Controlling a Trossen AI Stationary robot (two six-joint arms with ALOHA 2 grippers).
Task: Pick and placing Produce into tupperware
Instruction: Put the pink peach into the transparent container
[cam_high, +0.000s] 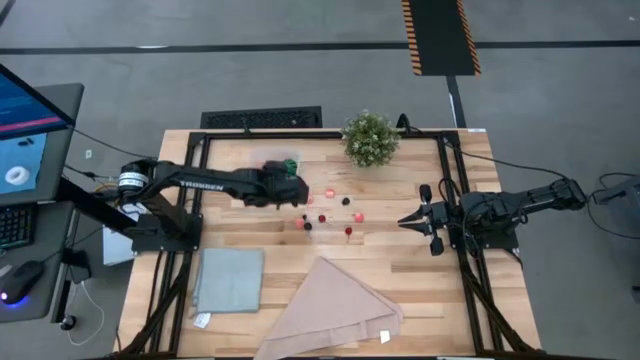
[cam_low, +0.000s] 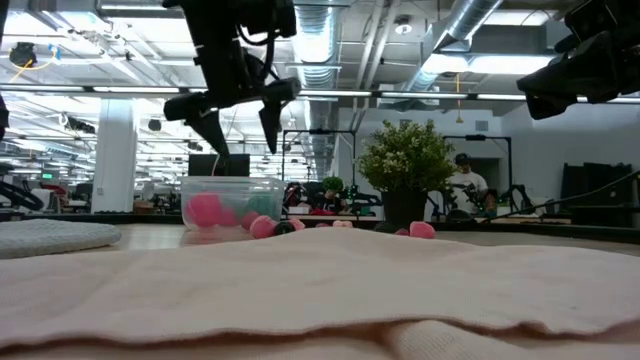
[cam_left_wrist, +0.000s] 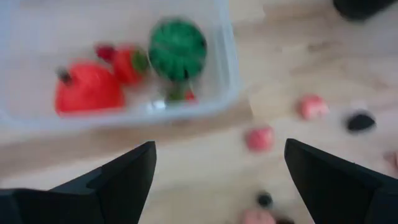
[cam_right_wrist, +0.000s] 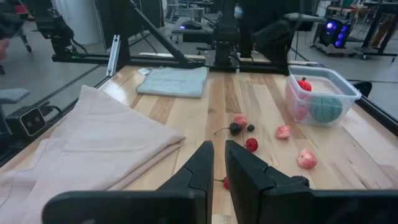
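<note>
The clear tupperware (cam_left_wrist: 118, 62) is sitting right under the open left end effector (cam_left_wrist: 214, 165), holding a round green piece (cam_left_wrist: 178, 50) and red bits (cam_left_wrist: 87, 87), while the right end effector (cam_right_wrist: 217, 165) is looking nearly closed.

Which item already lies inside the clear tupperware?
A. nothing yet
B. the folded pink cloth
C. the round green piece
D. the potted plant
C: the left wrist view shows the round green piece inside the tupperware, next to red produce.

White lettering "TROSSEN" runs along the left arm (cam_high: 200, 181).
</note>
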